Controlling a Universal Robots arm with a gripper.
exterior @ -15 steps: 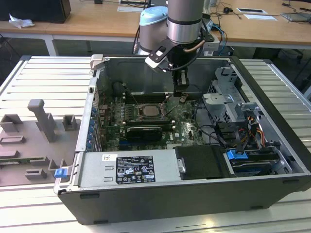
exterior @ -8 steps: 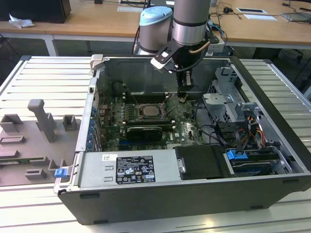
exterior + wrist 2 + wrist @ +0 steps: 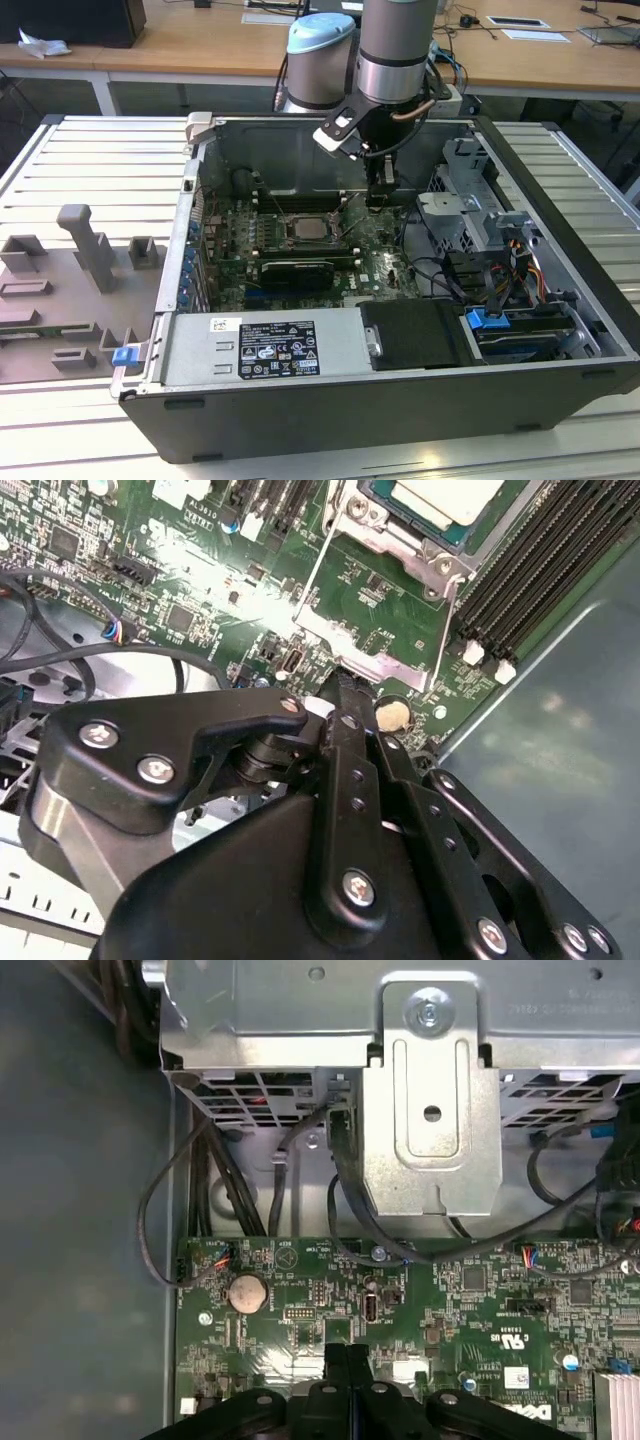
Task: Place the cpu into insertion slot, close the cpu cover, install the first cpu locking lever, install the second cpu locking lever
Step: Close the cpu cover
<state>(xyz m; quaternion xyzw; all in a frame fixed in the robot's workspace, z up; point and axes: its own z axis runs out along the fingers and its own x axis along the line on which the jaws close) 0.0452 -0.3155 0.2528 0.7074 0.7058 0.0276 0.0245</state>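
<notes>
The cpu (image 3: 441,498) lies flat in the insertion slot (image 3: 305,229) in the middle of the green motherboard (image 3: 440,1310), pale metal top facing up. The silvery cpu cover (image 3: 415,552) is still open, raised off its edges. Two thin wire levers (image 3: 311,572) run along the socket's sides toward my gripper. My gripper (image 3: 380,195) hangs low inside the case, on the exterior view's right of the socket. Its black fingers (image 3: 335,1358) are pressed together, and the gripper tip (image 3: 338,685) sits just off the socket's metal edge plate (image 3: 372,660). Nothing shows between them.
A coin battery (image 3: 248,1292) sits on the board beside the fingertips. A metal drive cage (image 3: 430,1110) with black cables (image 3: 215,1190) stands beyond the board edge. Black memory slots (image 3: 540,570) flank the socket. The case wall (image 3: 330,130) rises behind the arm.
</notes>
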